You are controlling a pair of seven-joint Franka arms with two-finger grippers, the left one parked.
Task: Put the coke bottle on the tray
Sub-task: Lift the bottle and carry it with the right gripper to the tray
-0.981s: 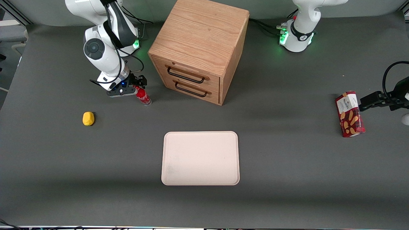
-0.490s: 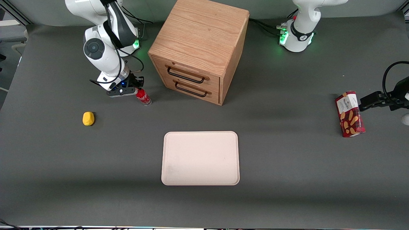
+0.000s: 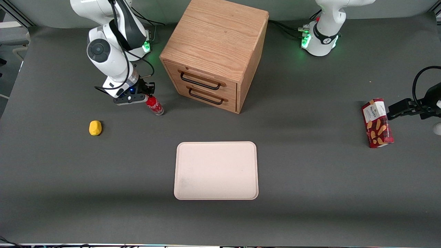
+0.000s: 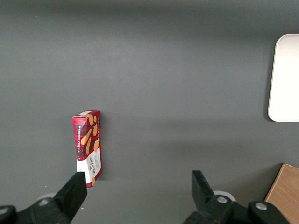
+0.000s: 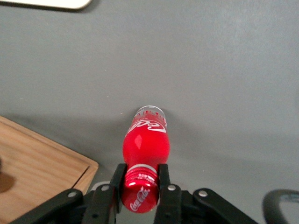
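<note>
The small red coke bottle (image 3: 155,105) (image 5: 145,144) stands on the dark table beside the wooden drawer cabinet, toward the working arm's end. My right gripper (image 3: 148,97) (image 5: 140,181) sits over its top, both fingers pressed against the red cap, so it is shut on the bottle. The bottle's clear base appears to rest on the table. The pale pinkish-beige tray (image 3: 216,170) lies flat nearer the front camera than the bottle and the cabinet, with nothing on it. One corner of the tray (image 5: 51,4) shows in the right wrist view.
A wooden two-drawer cabinet (image 3: 215,51) stands close beside the bottle; its corner (image 5: 37,168) shows in the wrist view. A yellow lump (image 3: 95,127) lies nearer the front camera than the gripper. A red snack box (image 3: 377,123) (image 4: 88,147) lies flat toward the parked arm's end.
The fingers have closed onto the bottle's cap, and the arm's elbow has shifted slightly upward. The bottle stays in about the same spot.
</note>
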